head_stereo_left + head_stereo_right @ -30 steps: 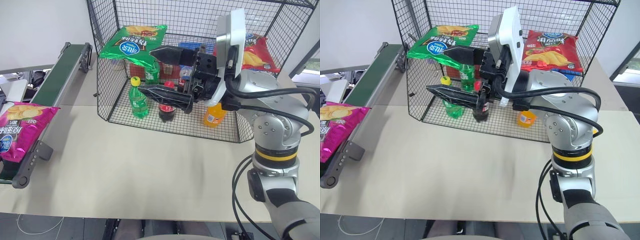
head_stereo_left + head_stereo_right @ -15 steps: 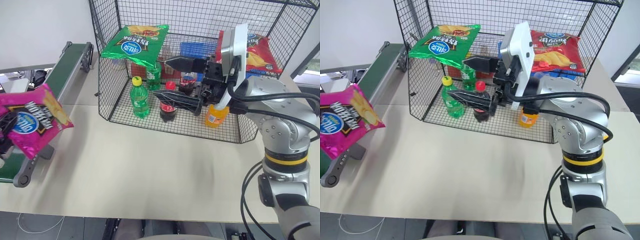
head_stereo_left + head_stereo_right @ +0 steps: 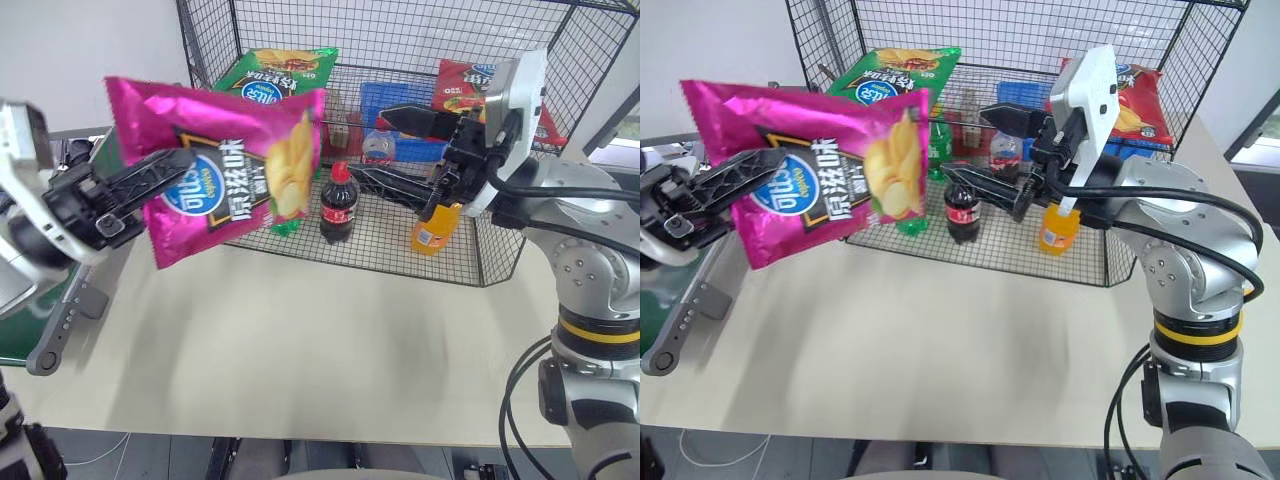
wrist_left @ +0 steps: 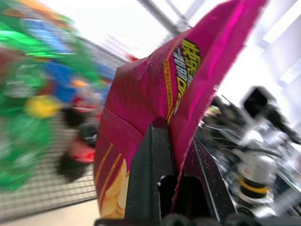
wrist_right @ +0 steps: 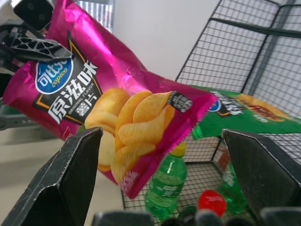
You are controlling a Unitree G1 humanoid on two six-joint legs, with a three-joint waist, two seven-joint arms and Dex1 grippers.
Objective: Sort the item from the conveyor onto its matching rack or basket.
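Left gripper (image 3: 150,185) is clamping the magenta chip bag (image 3: 225,165) by its edge, fingers pressed tight on the foil, holding it in the air above the table (image 3: 300,340). Bag is sitting at about 10 o'clock in the head view, logo side facing the camera, tilted with the chip picture toward the cage. It is well clear of the conveyor (image 3: 50,330), which is lying along the far 9 o'clock edge with nothing seen on the visible stretch of belt.

Right gripper (image 3: 990,150) is hanging at about 1 o'clock, fingers spread wide and holding nothing, pointing toward the bag. In the right wrist view the bag is showing between the two fingers but apart from both.

Black wire rack (image 3: 520,130) is standing at 12 o'clock on the table. Green chip bag (image 3: 275,75) is lying on the upper shelf on the left side, red chip bag (image 3: 1135,100) on the right, partly behind the right arm. On the mesh floor: cola bottle (image 3: 339,205), orange bottle (image 3: 432,228), green bottle (image 5: 164,183), blue crate (image 3: 395,105) at the back.
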